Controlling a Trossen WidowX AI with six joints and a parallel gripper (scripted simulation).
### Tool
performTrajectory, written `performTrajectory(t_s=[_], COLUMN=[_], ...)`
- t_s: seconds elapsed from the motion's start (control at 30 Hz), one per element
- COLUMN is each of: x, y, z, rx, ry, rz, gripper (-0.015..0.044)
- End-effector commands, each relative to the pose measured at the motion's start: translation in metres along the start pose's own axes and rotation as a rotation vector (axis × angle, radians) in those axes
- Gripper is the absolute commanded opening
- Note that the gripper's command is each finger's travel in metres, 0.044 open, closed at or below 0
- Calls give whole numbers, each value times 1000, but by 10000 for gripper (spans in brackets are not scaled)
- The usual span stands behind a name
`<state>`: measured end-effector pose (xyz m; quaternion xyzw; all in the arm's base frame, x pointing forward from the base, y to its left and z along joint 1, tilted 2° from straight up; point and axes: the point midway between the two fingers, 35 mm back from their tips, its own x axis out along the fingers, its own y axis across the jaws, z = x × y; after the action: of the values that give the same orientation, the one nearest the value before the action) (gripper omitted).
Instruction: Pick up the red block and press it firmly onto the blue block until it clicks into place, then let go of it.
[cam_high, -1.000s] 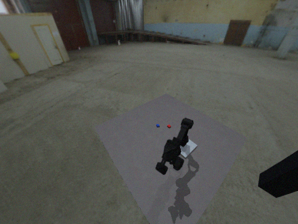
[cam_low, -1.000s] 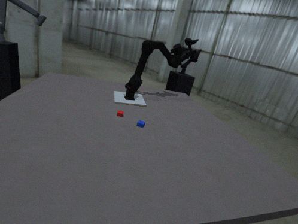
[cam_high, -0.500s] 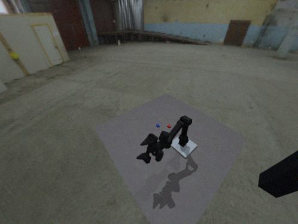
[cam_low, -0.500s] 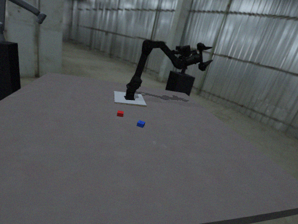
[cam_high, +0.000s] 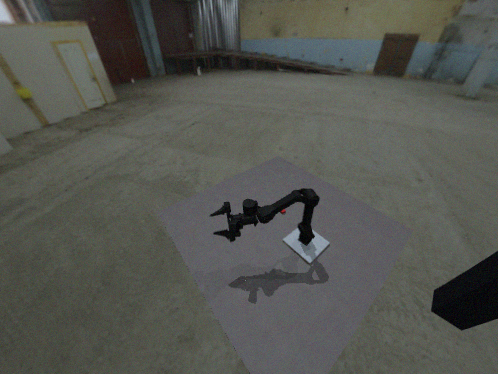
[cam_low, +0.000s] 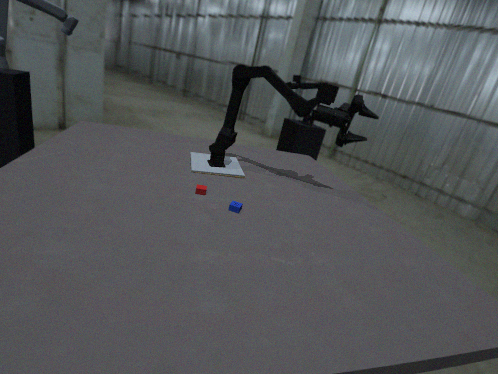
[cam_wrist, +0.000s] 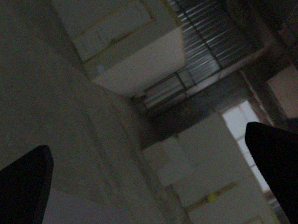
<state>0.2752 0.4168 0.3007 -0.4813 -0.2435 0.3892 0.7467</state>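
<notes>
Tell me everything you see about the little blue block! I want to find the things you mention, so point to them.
The blue block (cam_low: 235, 207) is a small, boxy piece that looks like smooth plastic. Its top is too small to make out whether it's plain or has some feature. It sits flat on the greyish-purple table (cam_low: 240, 280), near the red block (cam_low: 201, 190) but apart from it. Nothing is on it, and the open pincer (cam_high: 221, 224) (cam_low: 371, 128) isn't touching it.

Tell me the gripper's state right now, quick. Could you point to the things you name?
Gripper (cam_high: 212, 224) (cam_low: 372, 128) (cam_wrist: 150, 143): open wide, nothing between its fingers, raised above the table.
</notes>
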Motion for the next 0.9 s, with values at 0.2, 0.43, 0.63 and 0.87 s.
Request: performTrajectory(t_s=[0.2, 0.43, 0.63, 0.87], x=[-38, -108, -190, -304], y=[-5, -2, 6, 24], z=[-160, -260, -321, -358], rx=[258, 513, 771, 1172], ry=[427, 767, 1062, 1441], rz=[129, 165, 153, 72], gripper=[440, 440, 440, 440])
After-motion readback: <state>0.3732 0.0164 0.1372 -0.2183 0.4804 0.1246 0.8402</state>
